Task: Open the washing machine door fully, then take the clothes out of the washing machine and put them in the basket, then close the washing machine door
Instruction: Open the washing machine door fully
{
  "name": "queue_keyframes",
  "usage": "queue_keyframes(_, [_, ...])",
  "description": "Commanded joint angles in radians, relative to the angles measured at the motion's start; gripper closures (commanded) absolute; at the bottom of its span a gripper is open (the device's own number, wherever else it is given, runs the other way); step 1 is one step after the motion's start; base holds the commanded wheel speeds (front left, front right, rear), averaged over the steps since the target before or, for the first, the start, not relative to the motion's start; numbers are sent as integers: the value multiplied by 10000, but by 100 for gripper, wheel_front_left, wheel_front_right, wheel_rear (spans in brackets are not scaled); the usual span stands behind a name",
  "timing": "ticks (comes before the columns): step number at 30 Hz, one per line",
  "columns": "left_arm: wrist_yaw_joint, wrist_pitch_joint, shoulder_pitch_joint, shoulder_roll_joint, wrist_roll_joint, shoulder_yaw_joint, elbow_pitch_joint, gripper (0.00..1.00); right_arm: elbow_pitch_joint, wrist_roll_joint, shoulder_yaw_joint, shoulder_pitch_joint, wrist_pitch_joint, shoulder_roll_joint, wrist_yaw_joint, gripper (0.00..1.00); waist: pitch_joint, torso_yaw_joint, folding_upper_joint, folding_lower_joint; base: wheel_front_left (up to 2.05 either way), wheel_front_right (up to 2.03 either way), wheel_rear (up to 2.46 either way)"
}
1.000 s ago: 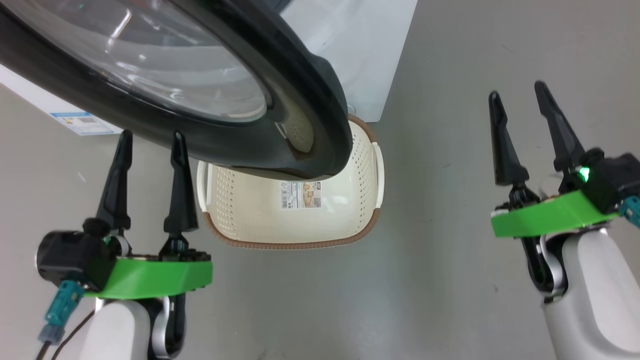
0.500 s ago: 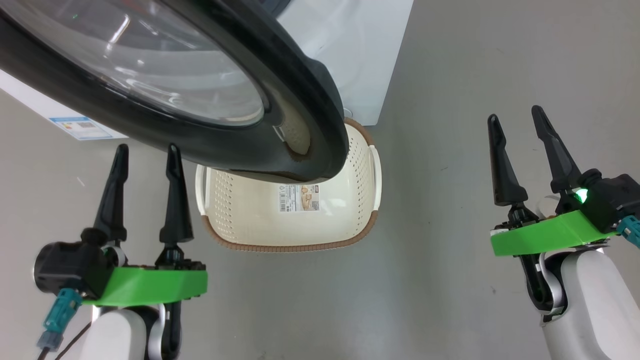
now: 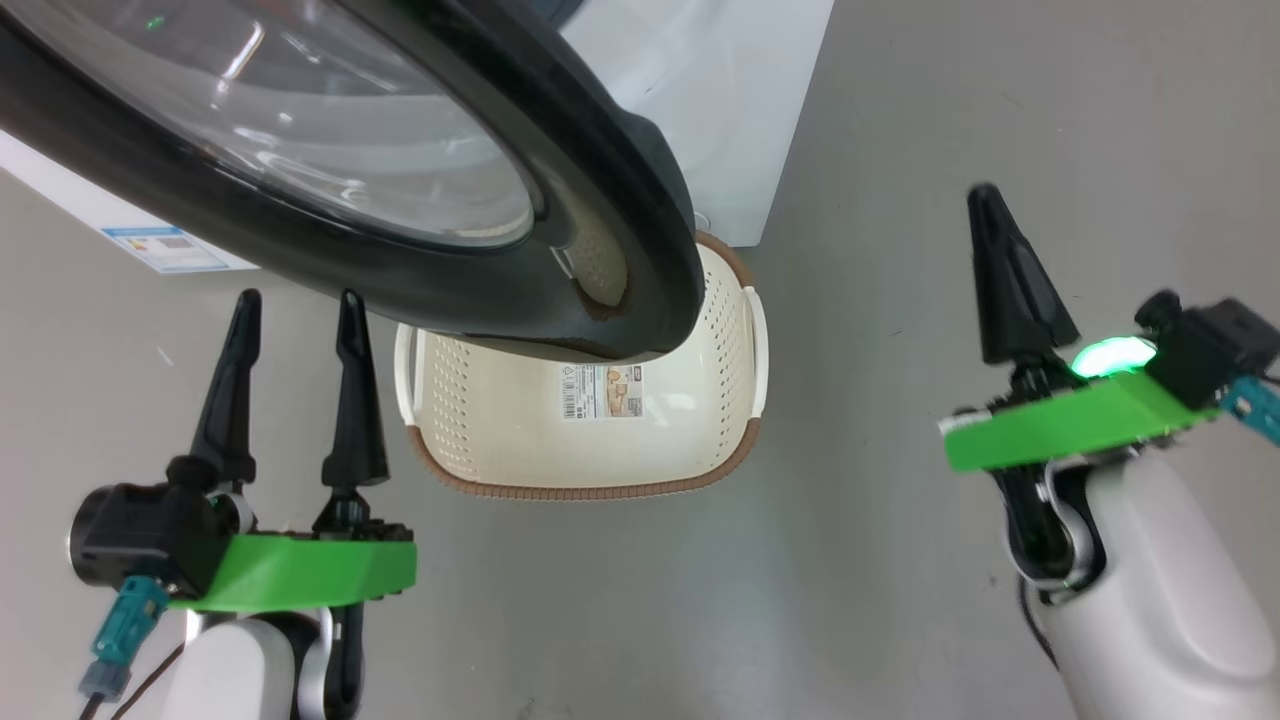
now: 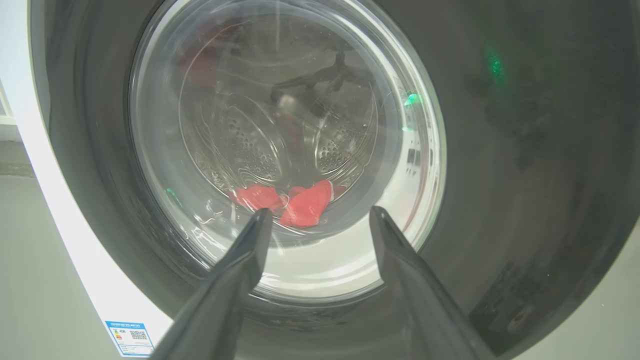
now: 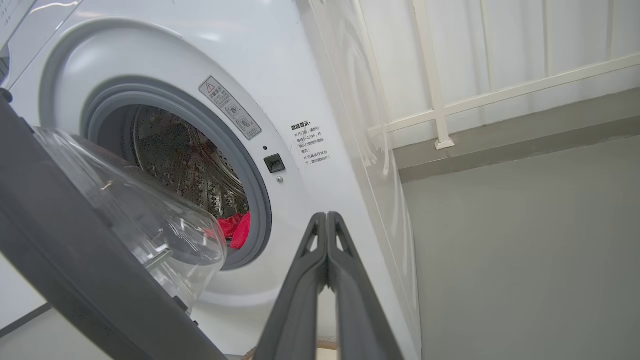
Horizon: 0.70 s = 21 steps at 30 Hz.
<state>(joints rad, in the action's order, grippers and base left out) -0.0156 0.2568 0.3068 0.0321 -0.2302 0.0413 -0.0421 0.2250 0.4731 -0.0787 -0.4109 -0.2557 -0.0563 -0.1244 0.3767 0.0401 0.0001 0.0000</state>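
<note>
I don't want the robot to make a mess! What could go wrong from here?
1. The washing machine door is only partly open and hangs over the basket, so clothes might catch on it or miss.
2. The right hand is shut on nothing; it must open before grabbing the red clothes in the drum.
3. The open left hand points at the door's glass and could bump it.

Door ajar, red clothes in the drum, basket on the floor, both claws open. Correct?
One thing is off: the right claw is shut, its fingers pressed together in the right wrist view. The left claw alone is open. The rest holds: door ajar, clothes in the drum, basket on the floor.
</note>
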Motion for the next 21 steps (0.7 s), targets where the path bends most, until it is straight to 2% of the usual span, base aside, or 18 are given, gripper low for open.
queue_keyframes(1, [46,49,-20,181,134,-315,189,0,-120,823,-462,-339,-60,60,-63,100,6,15,-1,0,0,0,0])
queue_keyframes(4, [40,49,19,181,173,-330,147,0,201,2640,-1113,-898,-24,60,-63,100,16,41,-1,0,0,0,0])
queue_keyframes(9, [29,49,28,181,205,-296,156,0,230,5433,-1718,-1814,893,60,-63,100,49,107,-1,0,0,0,0])
queue_keyframes(15, [-8,49,38,181,152,-207,202,0,315,8676,-1808,-2699,2851,60,-63,100,139,191,-1,0,0,0,0])
queue_keyframes(21, [14,49,70,181,89,-83,187,0,1148,10610,-1891,-3649,5017,60,-63,100,217,266,-1,0,0,0,0])
